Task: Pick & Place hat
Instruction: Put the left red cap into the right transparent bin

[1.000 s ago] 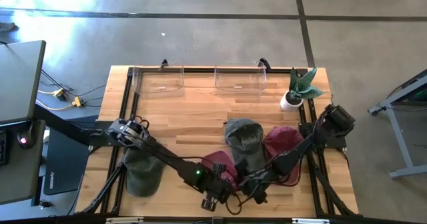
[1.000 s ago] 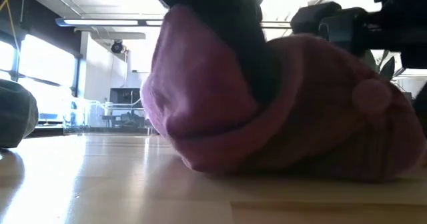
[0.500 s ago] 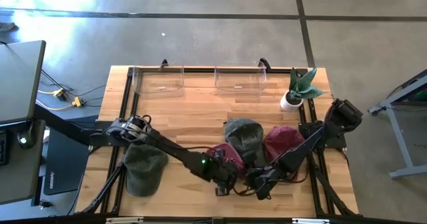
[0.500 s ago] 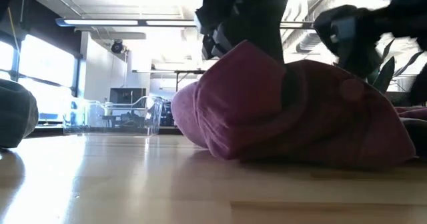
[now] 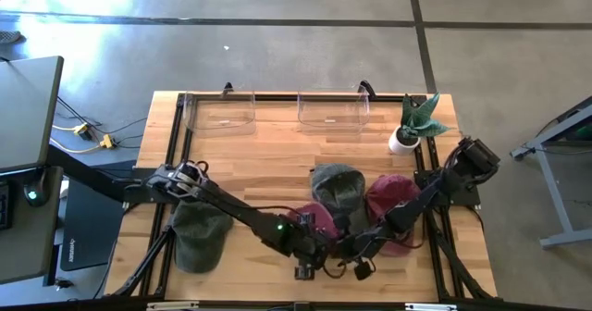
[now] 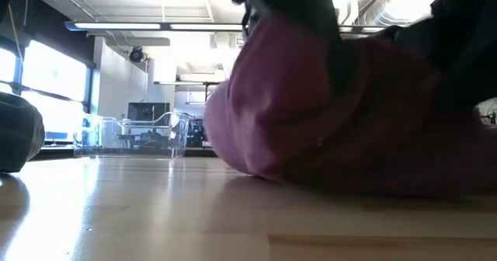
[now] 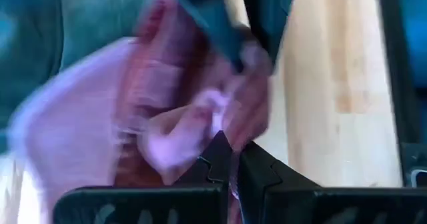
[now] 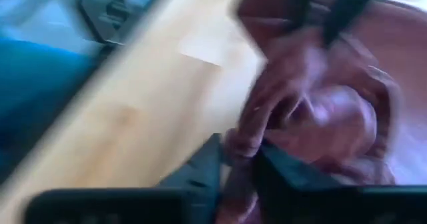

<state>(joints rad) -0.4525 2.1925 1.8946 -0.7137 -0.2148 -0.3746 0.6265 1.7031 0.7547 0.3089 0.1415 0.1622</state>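
Observation:
A maroon cloth hat (image 5: 313,223) lies near the table's front edge, filling much of the low view (image 6: 326,113), with its underside on the wood. My left gripper (image 5: 313,244) has come in from the left and is shut on the hat's near side. My right gripper (image 5: 350,248) has come in from the right and is shut on the same hat's cloth. A grey-green hat (image 5: 338,189) lies just behind the maroon one, and a second maroon hat (image 5: 393,205) lies to its right. My left gripper pinches a bunched fold of the hat's cloth (image 7: 212,121) between its two fingers (image 7: 257,171), which stand almost together. The hat's underside stays on the table. My right gripper pinches a gathered bunch of the hat's cloth (image 8: 241,151) between its two fingers (image 8: 200,167). How many layers it has, I cannot tell. The hat rests on the wood.
Two clear bins (image 5: 220,115) (image 5: 333,112) stand along the far edge, with a potted plant (image 5: 412,126) at the far right. An olive hat (image 5: 199,235) lies at the near left, also at the low view's left edge (image 6: 15,133). Bare wood lies between the hats and the bins.
My left gripper has drawn back from the near edge toward the far side, still shut on the maroon hat. The hat has slid along the table with it, toward the right gripper.

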